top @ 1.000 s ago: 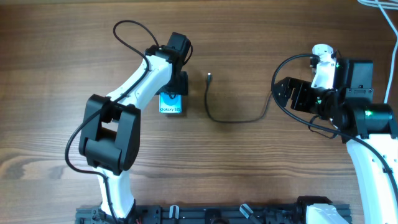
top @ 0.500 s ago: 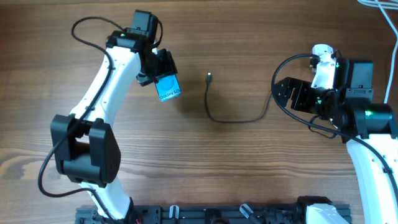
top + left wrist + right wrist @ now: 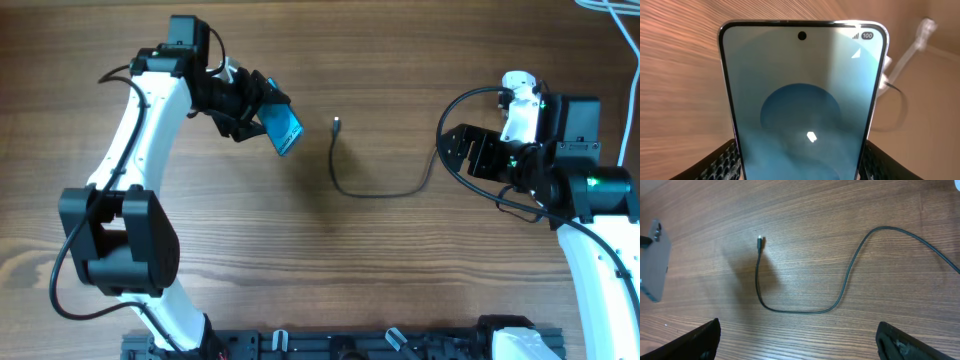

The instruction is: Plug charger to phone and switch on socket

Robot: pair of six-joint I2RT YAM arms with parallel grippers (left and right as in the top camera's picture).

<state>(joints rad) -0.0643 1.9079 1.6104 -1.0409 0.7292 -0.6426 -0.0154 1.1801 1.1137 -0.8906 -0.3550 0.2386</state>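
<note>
The phone [image 3: 283, 128], its screen cyan-blue, is off the table and tilted, with my left gripper [image 3: 255, 110] shut on its sides. It fills the left wrist view [image 3: 802, 90], clamped between the black fingers [image 3: 722, 162]. The charger, a thin black cable [image 3: 375, 193], lies looped on the wood with its plug tip [image 3: 337, 124] just right of the phone. My right gripper [image 3: 462, 150] stands open at the right, above the cable [image 3: 805, 311], nothing between its fingers [image 3: 700, 340]. The plug tip [image 3: 759, 240] and the phone's grey back [image 3: 654, 262] show there. The socket is hidden.
White cords [image 3: 612, 22] run off the top right corner. The right arm's white and black body [image 3: 560, 150] fills the right side. A black rail [image 3: 350, 345] lines the front edge. Bare wood [image 3: 380, 270] lies around the charger.
My left arm has swung back and to the left, lifting the phone off the table and tilting it toward the plug tip. The right arm and the charger have not moved.
</note>
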